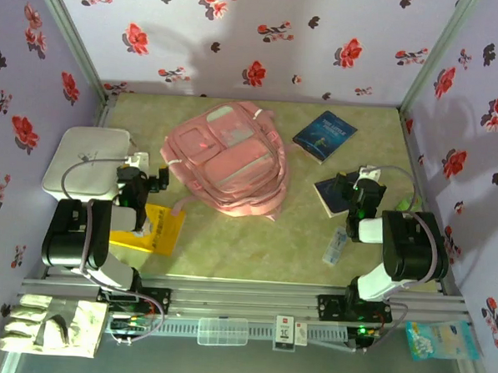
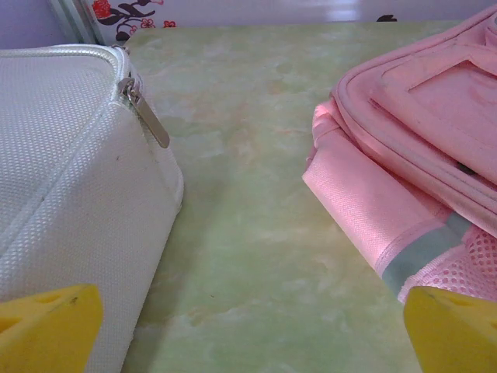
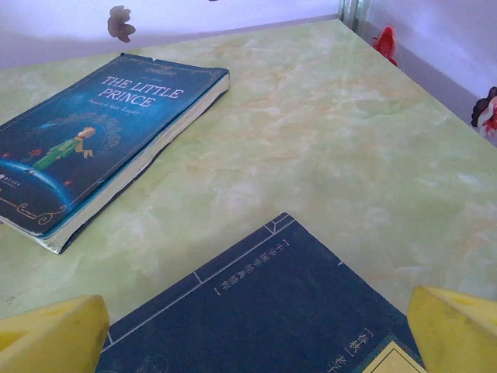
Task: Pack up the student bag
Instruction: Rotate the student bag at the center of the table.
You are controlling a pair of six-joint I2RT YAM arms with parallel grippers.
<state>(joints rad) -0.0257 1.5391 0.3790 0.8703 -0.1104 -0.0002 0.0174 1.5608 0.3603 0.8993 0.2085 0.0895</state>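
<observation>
The student bag [image 1: 229, 160] is a large pink backpack lying flat at the middle of the table; its near left corner [image 2: 404, 155] fills the right of the left wrist view. My left gripper [image 1: 149, 171] hovers open [image 2: 252, 334] over bare table between the bag and a white box [image 1: 88, 157], with nothing between its yellow pads [image 2: 46, 326]. My right gripper [image 1: 351, 185] stands open [image 3: 256, 334] just over a dark blue book [image 3: 272, 311], its pads [image 3: 454, 326] wide apart.
A blue "The Little Prince" book [image 1: 324, 136] [image 3: 93, 132] lies right of the bag. The white zipped box [image 2: 70, 179] is at the left. A yellow flat item [image 1: 159, 232] lies near the left arm and a small packet [image 1: 336, 245] near the right. Floral walls enclose three sides.
</observation>
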